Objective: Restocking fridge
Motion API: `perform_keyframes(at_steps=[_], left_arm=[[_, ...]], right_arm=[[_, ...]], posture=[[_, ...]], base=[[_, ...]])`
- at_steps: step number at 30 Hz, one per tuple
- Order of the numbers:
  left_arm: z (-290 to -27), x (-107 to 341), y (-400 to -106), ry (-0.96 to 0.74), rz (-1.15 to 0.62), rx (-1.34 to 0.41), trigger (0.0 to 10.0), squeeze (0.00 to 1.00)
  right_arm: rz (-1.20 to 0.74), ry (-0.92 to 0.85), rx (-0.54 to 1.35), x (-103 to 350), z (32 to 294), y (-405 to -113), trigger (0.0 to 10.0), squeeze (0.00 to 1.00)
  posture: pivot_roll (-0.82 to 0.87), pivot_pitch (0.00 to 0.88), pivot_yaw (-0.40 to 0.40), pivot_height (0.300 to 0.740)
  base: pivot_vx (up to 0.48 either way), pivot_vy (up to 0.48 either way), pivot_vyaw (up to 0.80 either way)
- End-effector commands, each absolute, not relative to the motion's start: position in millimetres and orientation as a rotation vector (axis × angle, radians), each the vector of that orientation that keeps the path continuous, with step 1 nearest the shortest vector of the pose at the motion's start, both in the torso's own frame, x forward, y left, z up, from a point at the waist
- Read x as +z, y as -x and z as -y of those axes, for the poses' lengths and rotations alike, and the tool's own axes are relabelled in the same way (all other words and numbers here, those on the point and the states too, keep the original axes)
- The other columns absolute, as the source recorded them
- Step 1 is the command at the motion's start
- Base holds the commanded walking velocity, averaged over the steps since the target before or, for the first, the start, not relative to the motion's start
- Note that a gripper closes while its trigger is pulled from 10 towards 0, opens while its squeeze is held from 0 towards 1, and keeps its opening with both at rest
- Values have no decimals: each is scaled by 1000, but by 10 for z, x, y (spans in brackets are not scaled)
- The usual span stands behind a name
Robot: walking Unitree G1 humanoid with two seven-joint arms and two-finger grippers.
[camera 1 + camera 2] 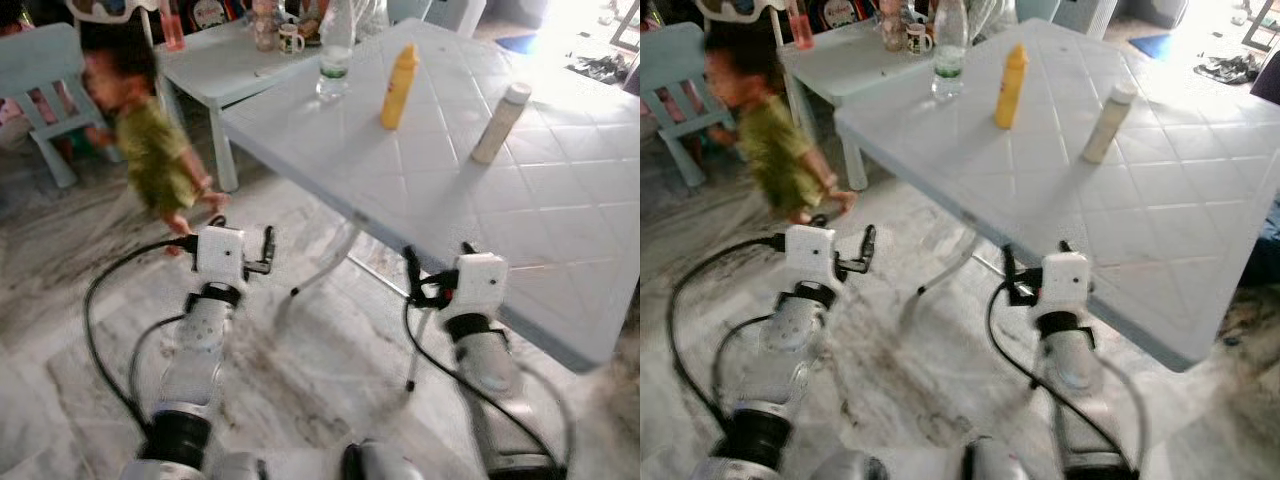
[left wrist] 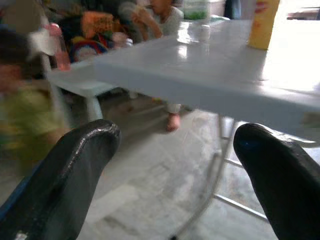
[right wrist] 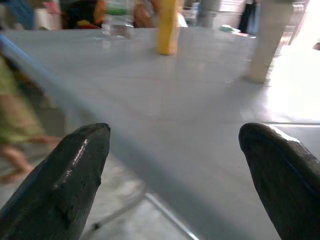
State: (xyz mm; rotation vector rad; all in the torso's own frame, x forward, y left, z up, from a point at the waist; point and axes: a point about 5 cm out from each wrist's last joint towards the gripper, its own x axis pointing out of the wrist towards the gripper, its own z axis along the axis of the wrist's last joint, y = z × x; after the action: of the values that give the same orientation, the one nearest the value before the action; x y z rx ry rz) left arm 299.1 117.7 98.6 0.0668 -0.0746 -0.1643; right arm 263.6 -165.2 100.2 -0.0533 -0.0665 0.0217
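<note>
Three bottles stand on the grey folding table [image 1: 560, 230]: a clear water bottle [image 1: 336, 50], a yellow squeeze bottle [image 1: 399, 86] and a beige bottle with a white cap [image 1: 500, 123]. My left gripper [image 1: 243, 234] hangs open over the floor, to the left of the table's near corner, with nothing in it. My right gripper [image 1: 440, 256] is open at the table's front edge, a little above the tabletop and empty. In the right wrist view the yellow bottle [image 3: 167, 27] and the beige bottle [image 3: 265, 42] stand far ahead of the open fingers [image 3: 60, 185].
A small child in a green shirt [image 1: 150, 140], blurred, is on the marble floor to the left of the table. Behind the child stand a pale blue chair [image 1: 45, 80] and a low small table [image 1: 225, 65] with cups. The folding table's metal legs [image 1: 415, 350] are between my arms.
</note>
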Motion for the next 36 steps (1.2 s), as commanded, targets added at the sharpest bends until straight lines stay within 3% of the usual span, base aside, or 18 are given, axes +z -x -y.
perform_keyframes(at_steps=[1,5,12,23,36], left_arm=[[-1223,997,-2980,-89,80,-155,10000,0],[-1249,951,-2929,-80,85,-145,10000,0],[-1514,900,-2861,-84,86,-58,10000,0],[-1489,959,-2894,-65,83,-79,10000,0],[-1418,958,-2886,-55,89,-118,10000,0]], right_arm=[[78,21,2,1029,1644,-2619,10000,0],[75,15,-62,1011,1685,-2595,10000,0],[126,-8,-100,1115,1806,-2490,10000,0],[156,-9,-90,1192,1806,-2523,10000,0],[149,5,-53,1205,1768,-2551,10000,0]], posture=[[20,92,-12,740],[15,70,-6,740],[13,35,10,740],[15,39,9,740],[12,50,-1,740]], base=[[296,379,0],[296,379,0],[294,379,0],[105,140,0],[224,176,-739]])
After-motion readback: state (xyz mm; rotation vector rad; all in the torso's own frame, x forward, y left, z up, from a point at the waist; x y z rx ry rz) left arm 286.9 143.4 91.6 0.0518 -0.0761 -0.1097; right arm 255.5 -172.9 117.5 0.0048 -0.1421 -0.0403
